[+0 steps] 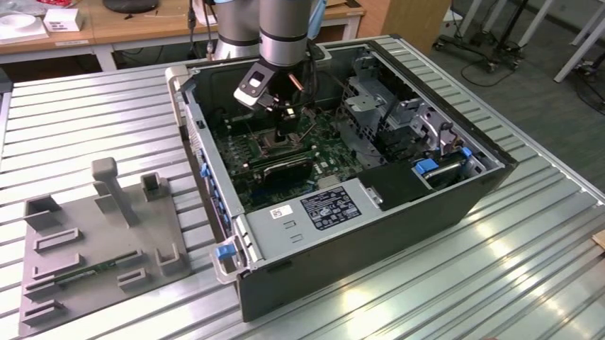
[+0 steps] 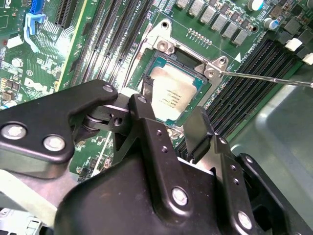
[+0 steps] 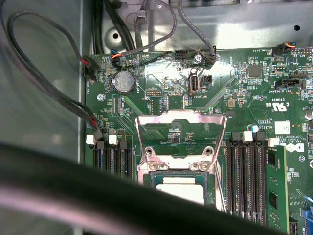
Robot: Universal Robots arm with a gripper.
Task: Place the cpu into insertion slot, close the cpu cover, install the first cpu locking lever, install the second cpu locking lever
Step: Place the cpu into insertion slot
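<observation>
In the second wrist view the gripper (image 2: pixel 171 105) hangs right over the socket. Its two black fingers (image 2: pixel 145 107) are spread, one on each side of the cpu (image 2: pixel 175 88). They seem to stand just clear of the chip's edges, though from this angle contact cannot be ruled out.

The cpu lies flat in the insertion slot (image 2: pixel 182 59) with its dull silver top facing up, square to the socket's rim. A thin wire locking lever (image 2: pixel 266 78) reaches out from one corner of the socket across the long black memory slots (image 2: pixel 249 68).

In the first wrist view the cpu cover (image 3: pixel 181 117) is swung open on its hinge (the green motherboard (image 3: pixel 234 88) shows through its cut-out centre), so it is not over the chip. Memory slots run on both sides of the socket. Elsewhere on the board sit a round coin-cell battery (image 3: pixel 124 82) and a bundle of dark cables (image 3: pixel 49 88) that loops along the case wall.

In the exterior view the arm (image 1: pixel 283 35) comes down into the open computer case (image 1: pixel 378 241), which lies on its side on the ribbed metal bench (image 1: pixel 529 269). A grey fixture plate (image 1: pixel 95 255) with upright blocks rests on the bench, close beside the case on the exterior view's left. Wooden desks (image 1: pixel 142 28) stand beyond the bench.
</observation>
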